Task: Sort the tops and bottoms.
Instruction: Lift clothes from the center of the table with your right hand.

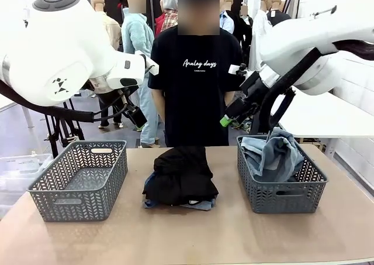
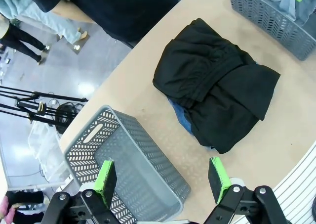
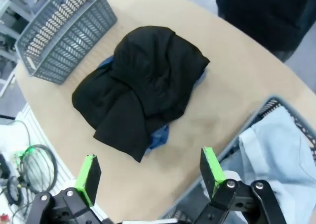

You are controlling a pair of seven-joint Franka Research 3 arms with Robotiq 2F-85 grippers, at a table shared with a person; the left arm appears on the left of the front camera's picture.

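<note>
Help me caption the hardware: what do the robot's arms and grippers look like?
Both arms are rounded white shells: the left arm has a grey round cap and small black logo, the right arm a black cable beneath. The left gripper and right gripper are black linkages with green pads.

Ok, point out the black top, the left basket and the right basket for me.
black top (image 1: 180,174): front view, middle of the folded bulk.
left basket (image 1: 87,205): front view, its front wall.
right basket (image 1: 274,199): front view, its front wall.
</note>
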